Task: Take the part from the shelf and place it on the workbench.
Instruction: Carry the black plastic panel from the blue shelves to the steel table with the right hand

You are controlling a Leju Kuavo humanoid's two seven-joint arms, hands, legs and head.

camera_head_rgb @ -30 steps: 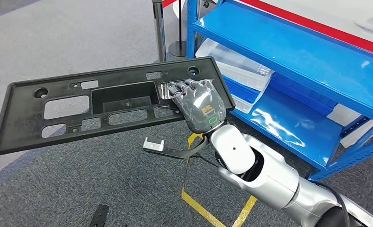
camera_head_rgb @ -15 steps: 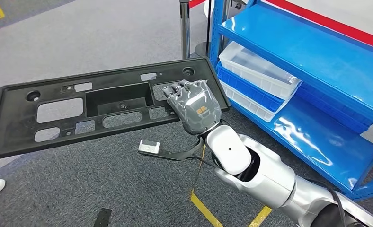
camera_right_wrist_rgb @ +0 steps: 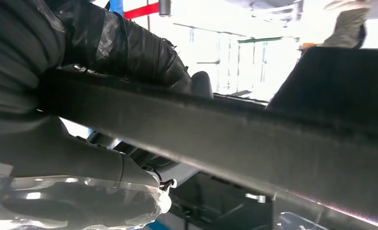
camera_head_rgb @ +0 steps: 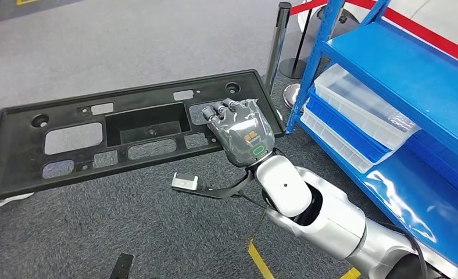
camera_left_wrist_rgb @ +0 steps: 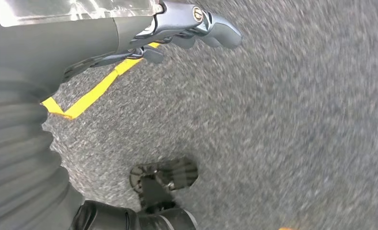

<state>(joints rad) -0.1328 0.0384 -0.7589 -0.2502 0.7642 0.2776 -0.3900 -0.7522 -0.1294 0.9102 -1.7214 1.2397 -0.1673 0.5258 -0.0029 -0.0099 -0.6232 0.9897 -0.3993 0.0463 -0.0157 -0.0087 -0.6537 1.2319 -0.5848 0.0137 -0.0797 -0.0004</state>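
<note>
1. One hand carries the load: the right hand (camera_head_rgb: 241,135) grips the long black plastic panel (camera_head_rgb: 128,131) near its right end, fingers curled over the top face, so most of the panel sticks out unsupported to the robot's left and sits slightly tilted.
2. In the right wrist view the thumb (camera_right_wrist_rgb: 67,153) lies under the panel's edge (camera_right_wrist_rgb: 216,139), which suggests a clamp from both faces; that seems needed to resist the long overhang.
3. The panel is in the air over grey carpet (camera_head_rgb: 128,226), clear of the blue shelf rack (camera_head_rgb: 389,75), where white and blue trays (camera_head_rgb: 354,110) sit on a lower level. Judging by this, the pick is done and the carry is in hand; no workbench is seen here.
4. The left hand (camera_left_wrist_rgb: 177,28) hangs over the carpet beside yellow floor tape (camera_left_wrist_rgb: 88,96), holding nothing; whether its fingers are spread or curled I cannot tell.
5. A stanchion post (camera_head_rgb: 278,40) stands by the rack corner.
</note>
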